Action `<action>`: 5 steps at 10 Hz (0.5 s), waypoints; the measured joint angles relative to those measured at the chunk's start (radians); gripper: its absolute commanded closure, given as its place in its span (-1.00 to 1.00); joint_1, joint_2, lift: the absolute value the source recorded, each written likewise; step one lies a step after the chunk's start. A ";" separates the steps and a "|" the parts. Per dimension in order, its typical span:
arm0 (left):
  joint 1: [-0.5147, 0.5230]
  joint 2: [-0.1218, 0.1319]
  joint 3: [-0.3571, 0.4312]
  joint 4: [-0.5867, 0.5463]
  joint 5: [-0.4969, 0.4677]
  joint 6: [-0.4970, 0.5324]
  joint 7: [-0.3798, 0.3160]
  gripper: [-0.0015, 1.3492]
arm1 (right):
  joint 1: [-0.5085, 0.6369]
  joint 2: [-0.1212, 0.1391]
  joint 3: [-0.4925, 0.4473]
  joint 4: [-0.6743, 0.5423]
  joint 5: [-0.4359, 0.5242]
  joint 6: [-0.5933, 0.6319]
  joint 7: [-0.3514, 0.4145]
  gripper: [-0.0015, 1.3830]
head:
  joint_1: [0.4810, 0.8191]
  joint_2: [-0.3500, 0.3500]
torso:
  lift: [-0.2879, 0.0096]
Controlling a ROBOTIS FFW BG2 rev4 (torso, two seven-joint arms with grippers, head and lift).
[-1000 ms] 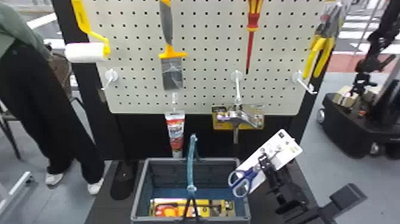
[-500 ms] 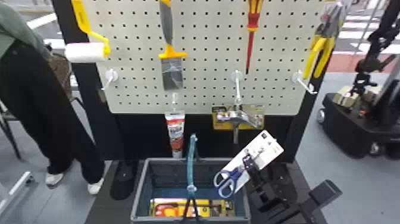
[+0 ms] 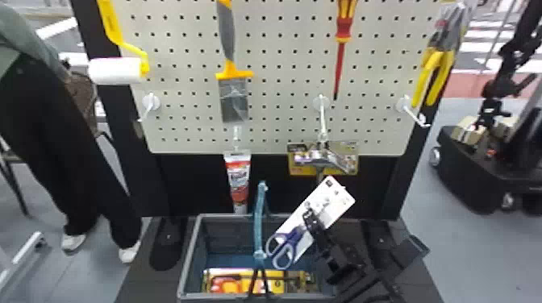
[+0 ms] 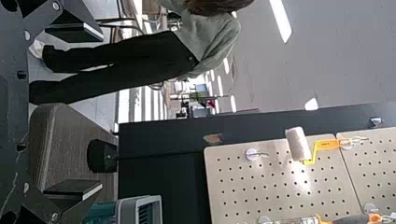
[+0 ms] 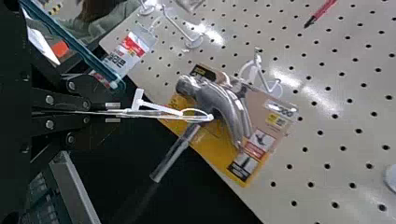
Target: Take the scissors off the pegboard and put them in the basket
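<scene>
Scissors point(image 3: 296, 235): shifted left along with their card point(image 3: 336, 199) since the earlier head views, and now over the right side of the basket point(image 3: 189, 254), going by the head view. Can't tell how high up.
Right gripper point(image 5: 113, 113): pinched narrow on the card, so that's what's holding the scissors. Nearer arm by far imo.
Left gripper point(image 4: 98, 111): fingers wide apart, nothing between them, off to the side facing the pegboard.
Long axis: diagonal, handle loops low and left of the jaws, card top up and right. Loops are right beside the blue basket handle point(image 3: 259, 225), so I'd guess the next bit is lowering while dodging that bar, or it snags.
Tool count: one scissors, one hammer point(image 3: 330, 159), one screwdriver point(image 3: 343, 24), one pair of pliers point(image 3: 433, 72), one roller point(image 3: 117, 70), one scraper point(image 3: 234, 100).
Other stuff: one tube point(image 3: 238, 177), one basket, one yellow package point(image 3: 226, 284) inside it.
Bare hooks point(image 3: 151, 102): two in the head view.
</scene>
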State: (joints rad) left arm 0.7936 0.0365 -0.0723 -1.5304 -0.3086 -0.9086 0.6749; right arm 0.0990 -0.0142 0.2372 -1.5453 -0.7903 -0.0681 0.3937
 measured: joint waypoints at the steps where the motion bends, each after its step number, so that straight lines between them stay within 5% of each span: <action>1: 0.000 0.002 -0.002 0.000 0.002 0.000 0.000 -0.72 | -0.003 -0.002 0.010 0.005 -0.008 0.013 0.006 0.86 | -0.60 0.00 | 0.26; 5: -0.004 0.004 -0.006 0.002 0.003 0.002 0.000 -0.72 | -0.027 -0.012 0.052 0.037 -0.033 0.051 0.024 0.86 | -0.60 0.00 | 0.26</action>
State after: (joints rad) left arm 0.7892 0.0409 -0.0779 -1.5285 -0.3061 -0.9068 0.6749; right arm 0.0721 -0.0261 0.2895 -1.5085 -0.8238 -0.0173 0.4172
